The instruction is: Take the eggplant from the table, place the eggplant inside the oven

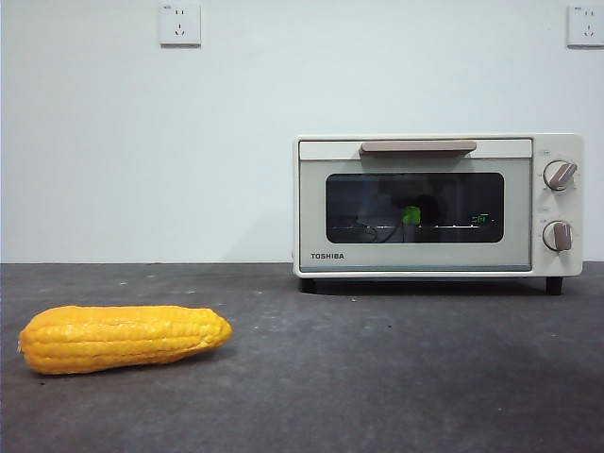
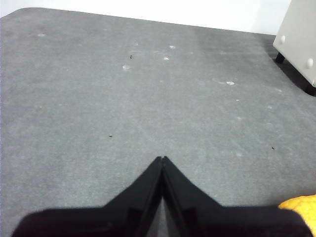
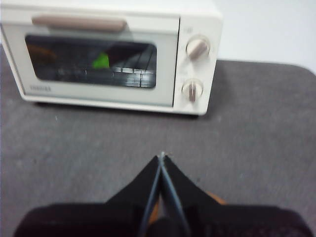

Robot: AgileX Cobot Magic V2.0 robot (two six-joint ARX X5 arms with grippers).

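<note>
The cream-white oven (image 1: 415, 257) stands at the back right of the table (image 1: 377, 377) with its door shut. Through the dark glass only the eggplant's bright green stem cap (image 1: 411, 215) shows, resting on the rack inside; the purple body is lost in the dark. The right wrist view shows the same oven (image 3: 98, 96) and green cap (image 3: 101, 61). My right gripper (image 3: 162, 155) hangs shut and empty over the table in front of the oven, well back from it. Over bare table, my left gripper (image 2: 162, 159) is shut and empty. Neither gripper shows in the front view.
A yellow-orange corn cob (image 1: 123, 337) lies on the table at the front left; its tip (image 2: 301, 205) shows beside my left gripper. The oven's corner (image 2: 298, 39) shows in the left wrist view. Two wall sockets sit high on the white wall.
</note>
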